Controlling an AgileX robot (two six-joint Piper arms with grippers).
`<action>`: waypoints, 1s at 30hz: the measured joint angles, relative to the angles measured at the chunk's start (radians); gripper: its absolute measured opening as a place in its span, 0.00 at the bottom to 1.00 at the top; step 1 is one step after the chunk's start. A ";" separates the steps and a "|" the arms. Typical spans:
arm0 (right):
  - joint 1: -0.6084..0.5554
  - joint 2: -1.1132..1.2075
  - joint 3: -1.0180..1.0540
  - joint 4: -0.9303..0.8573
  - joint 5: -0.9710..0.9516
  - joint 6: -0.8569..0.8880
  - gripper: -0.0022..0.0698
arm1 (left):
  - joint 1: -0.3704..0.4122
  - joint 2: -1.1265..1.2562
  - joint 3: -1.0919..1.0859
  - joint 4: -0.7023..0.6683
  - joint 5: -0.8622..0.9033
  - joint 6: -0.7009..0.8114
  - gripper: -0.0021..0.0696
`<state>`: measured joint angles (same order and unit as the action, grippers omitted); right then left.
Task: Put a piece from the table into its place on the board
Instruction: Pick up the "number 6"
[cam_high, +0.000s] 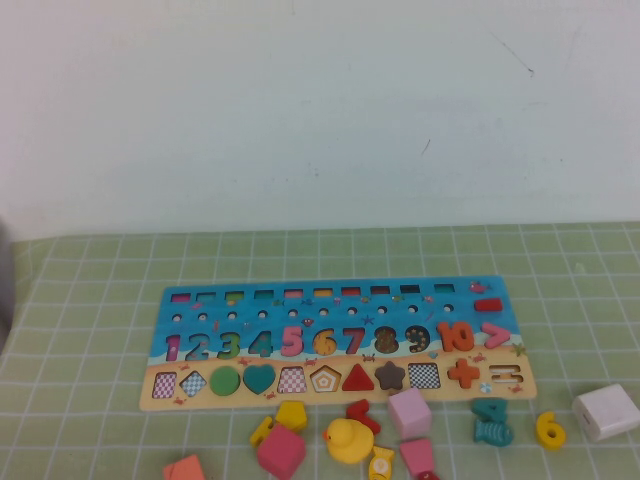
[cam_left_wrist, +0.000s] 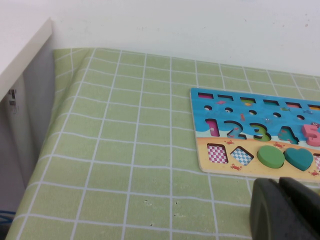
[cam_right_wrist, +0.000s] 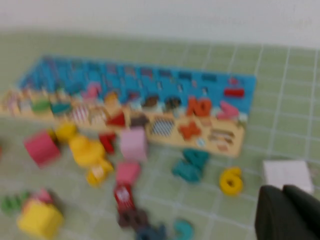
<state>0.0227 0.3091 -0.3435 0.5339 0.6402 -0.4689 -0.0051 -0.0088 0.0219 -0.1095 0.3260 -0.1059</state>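
Your right gripper (cam_right_wrist: 286, 212) is hanging low over the near right part of the table, fingers pressed together with nothing between them. In the right wrist view it's sitting just near-side of the white cube (cam_right_wrist: 287, 173) and close to the yellow 6 (cam_right_wrist: 230, 181), so I'd guess it's lining up for that piece. Your left gripper (cam_left_wrist: 286, 210) is hovering off the board's (cam_high: 330, 295) left end, also closed and empty, looking parked.

The 6 (cam_high: 550, 429) is lying flat on the green checked cloth (cam_high: 90, 330), off the board's near right corner, between the teal piece (cam_high: 492, 420) and the white cube (cam_high: 606, 411). It's sitting roughly upright as you read it from the robot side, long axis running near-to-far, so it's already pretty much matching the digit row. The slot between the pink 5 (cam_high: 291, 340) and the 7 (cam_high: 353, 341) is looking empty. The duck (cam_high: 346, 440) and the yellow pentagon (cam_high: 291, 414) are sitting further left.
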 joint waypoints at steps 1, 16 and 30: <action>0.000 0.054 -0.047 -0.040 0.042 -0.019 0.03 | 0.000 0.000 0.000 0.000 0.000 0.000 0.03; 0.156 0.732 -0.586 -0.252 0.424 -0.108 0.03 | 0.000 0.000 0.000 0.000 0.000 0.000 0.03; 0.387 1.158 -0.712 -0.554 0.353 0.212 0.03 | 0.000 0.000 0.000 0.000 0.000 0.000 0.03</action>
<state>0.4100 1.4667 -1.0559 -0.0201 0.9928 -0.2569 -0.0051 -0.0088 0.0219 -0.1095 0.3260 -0.1059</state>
